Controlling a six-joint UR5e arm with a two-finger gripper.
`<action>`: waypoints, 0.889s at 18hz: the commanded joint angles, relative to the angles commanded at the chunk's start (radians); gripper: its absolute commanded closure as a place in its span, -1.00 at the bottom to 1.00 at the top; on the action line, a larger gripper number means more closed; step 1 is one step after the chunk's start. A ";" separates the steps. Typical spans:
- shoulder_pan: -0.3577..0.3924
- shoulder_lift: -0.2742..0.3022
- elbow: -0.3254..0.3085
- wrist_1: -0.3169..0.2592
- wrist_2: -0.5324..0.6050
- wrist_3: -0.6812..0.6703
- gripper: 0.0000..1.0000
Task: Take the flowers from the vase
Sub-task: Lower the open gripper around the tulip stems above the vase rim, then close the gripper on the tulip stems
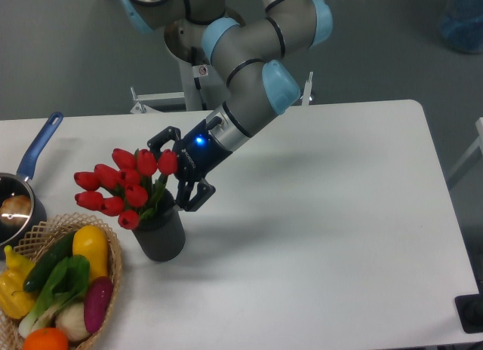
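You are looking at a white table point(324, 214) that fills most of the frame, with the arm point(256, 63) descending from the top centre toward the left-centre area. At the lower left edge a wicker basket point(113, 278) holds vegetables, and just above it at the left edge sits a pan point(19, 203) with a blue handle. The vase point(162, 237), a dark cylinder, stands upright on the table immediately right of the basket. The flowers point(124, 184), a bunch of red tulip buds on green stems, sit in the vase mouth and lean toward the upper left of the frame. The gripper point(175, 170) is at the right side of the bunch, level with the topmost buds, with its two fingers spread apart and nothing held between them. One finger point(158, 137) shows above the rightmost bud and the other point(195, 193) sits lower right, close to the vase rim. You should judge the grasp as not yet made. Expect these faults: if the fingers close at bud height, they can crush or shed a bud rather than secure the stems; if the lower finger catches the rim, the vase can tip toward the basket; if only a few stems are clamped, the rest of the bunch can remain in the vase on lift.
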 joint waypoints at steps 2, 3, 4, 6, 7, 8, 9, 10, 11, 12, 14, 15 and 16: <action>-0.002 -0.002 0.003 0.000 -0.002 0.000 -1.00; -0.005 -0.002 0.003 0.000 -0.003 0.000 -1.00; -0.006 -0.005 0.005 0.002 -0.014 0.000 -1.00; -0.008 -0.006 0.003 0.003 -0.035 0.000 -1.00; -0.008 -0.011 0.002 0.002 -0.038 0.000 -1.00; -0.009 -0.011 0.000 0.002 -0.038 0.000 -1.00; -0.009 -0.011 0.000 0.002 -0.038 0.000 -1.00; -0.009 -0.011 0.002 0.003 -0.040 -0.002 -1.00; -0.012 -0.011 0.002 0.003 -0.040 -0.002 -1.00; -0.012 -0.011 0.003 0.005 -0.040 0.000 -1.00; -0.012 -0.011 0.003 0.006 -0.040 0.000 -1.00; -0.012 -0.011 0.003 0.006 -0.040 0.000 -0.94; -0.012 -0.012 0.003 0.006 -0.040 0.000 -0.92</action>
